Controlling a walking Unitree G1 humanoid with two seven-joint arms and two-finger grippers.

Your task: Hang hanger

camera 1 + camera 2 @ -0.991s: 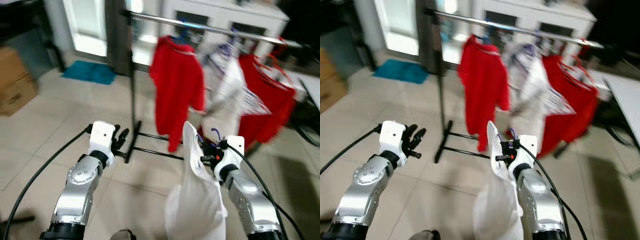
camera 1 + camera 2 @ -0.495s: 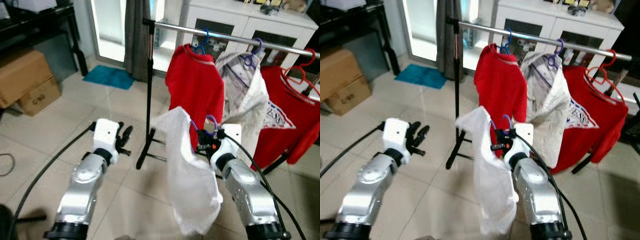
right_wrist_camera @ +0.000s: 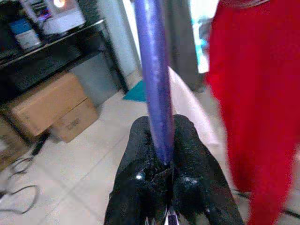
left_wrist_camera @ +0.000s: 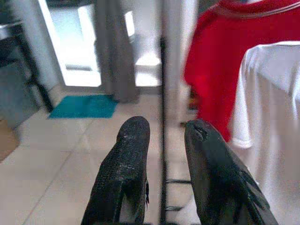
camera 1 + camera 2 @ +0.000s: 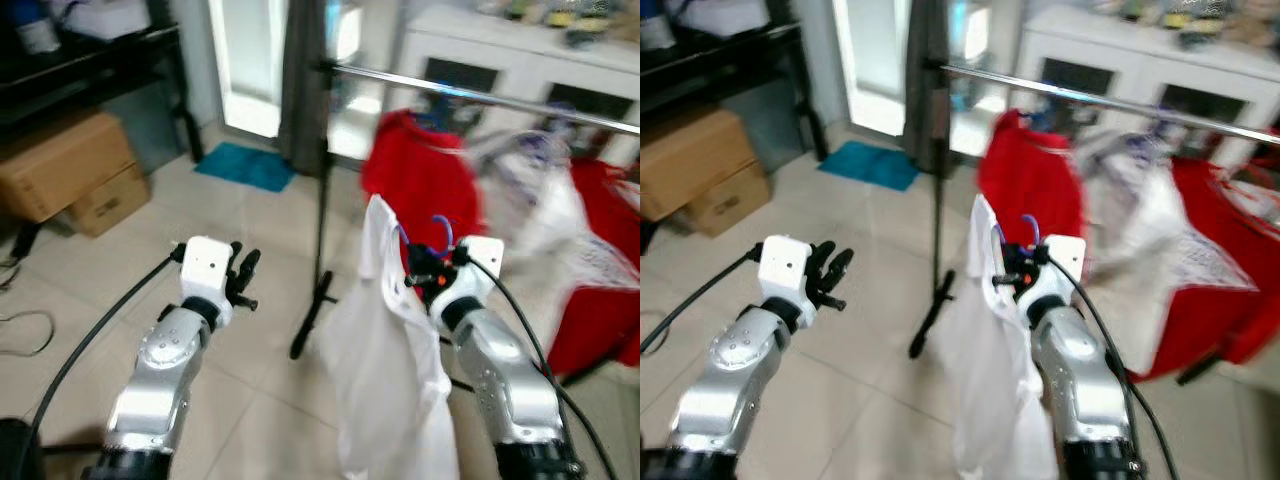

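1. Right now my right fingers [image 3: 161, 154] clamp the purple hanger [image 3: 153, 79], white shirt [image 5: 385, 370] draped below.
2. Hanger's short of the rail [image 5: 470, 92] (red shirt [image 5: 415, 185] hangs there).
3. Left fingers [image 4: 164, 150] narrowly parted, empty.

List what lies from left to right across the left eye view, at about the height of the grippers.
Brown cardboard boxes → left gripper → black upright pole of the clothes rack → white shirt on a purple hanger → right gripper → blurred red garments on the rail.
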